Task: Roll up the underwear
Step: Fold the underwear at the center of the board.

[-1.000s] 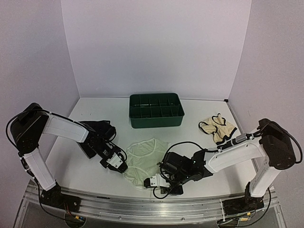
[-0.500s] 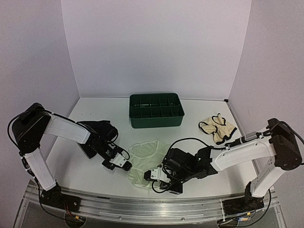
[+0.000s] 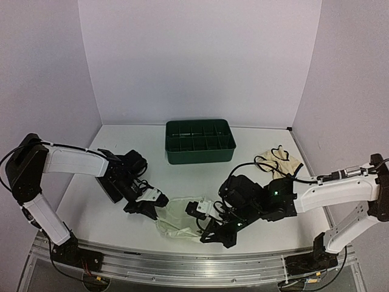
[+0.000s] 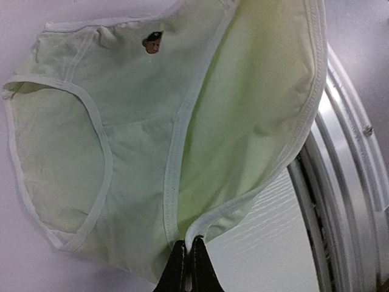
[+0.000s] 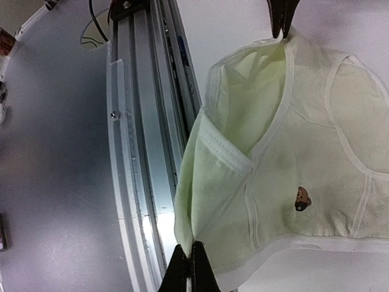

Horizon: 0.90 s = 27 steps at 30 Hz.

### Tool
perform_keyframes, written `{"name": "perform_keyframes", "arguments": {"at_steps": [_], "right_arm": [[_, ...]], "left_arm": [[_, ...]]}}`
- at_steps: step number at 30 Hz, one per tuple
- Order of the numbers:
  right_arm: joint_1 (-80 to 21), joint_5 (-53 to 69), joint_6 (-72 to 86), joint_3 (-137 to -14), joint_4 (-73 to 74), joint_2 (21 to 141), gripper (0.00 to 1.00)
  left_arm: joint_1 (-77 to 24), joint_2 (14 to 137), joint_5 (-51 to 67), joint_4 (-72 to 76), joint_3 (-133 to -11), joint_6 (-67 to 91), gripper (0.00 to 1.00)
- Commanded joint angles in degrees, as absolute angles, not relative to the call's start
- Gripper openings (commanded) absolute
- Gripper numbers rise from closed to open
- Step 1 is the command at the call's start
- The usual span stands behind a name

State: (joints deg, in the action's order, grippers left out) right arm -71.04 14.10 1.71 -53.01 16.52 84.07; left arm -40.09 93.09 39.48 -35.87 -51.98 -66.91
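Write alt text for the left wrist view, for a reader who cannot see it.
The left pincer, shut, pinches the hem of the pale mint underwear, which spreads upward across most of the frame. A small dark emblem sits near its top edge; the white table and a metal rail show at the right.

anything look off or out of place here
Nothing is spilled or damaged. The mint underwear hangs bunched between the left gripper and right gripper, both shut on its edge, close to the table's front rail. The cream underwear lies crumpled at the far right, not flat.
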Motion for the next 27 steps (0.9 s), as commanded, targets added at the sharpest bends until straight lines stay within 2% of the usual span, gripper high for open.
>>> {"name": "perform_keyframes", "arguments": {"at_steps": [1,11,27], "right_arm": [[-66.4,17.6,9.7,-55.6,17.5,82.4,0.0],[-51.8,21.0,12.6,-57.9,17.6,88.6,0.0],[-44.4,16.1,12.4,-58.6,17.6,96.4,0.0]], "left_arm": [[-38.4,96.0,46.6,-44.0,-57.4,-59.9,0.0],[-33.7,105.5,51.2,-45.8,-68.5,-43.2,0.0],[-31.6,111.1,41.4,-36.1,-71.8,-20.1,0.0]]}}
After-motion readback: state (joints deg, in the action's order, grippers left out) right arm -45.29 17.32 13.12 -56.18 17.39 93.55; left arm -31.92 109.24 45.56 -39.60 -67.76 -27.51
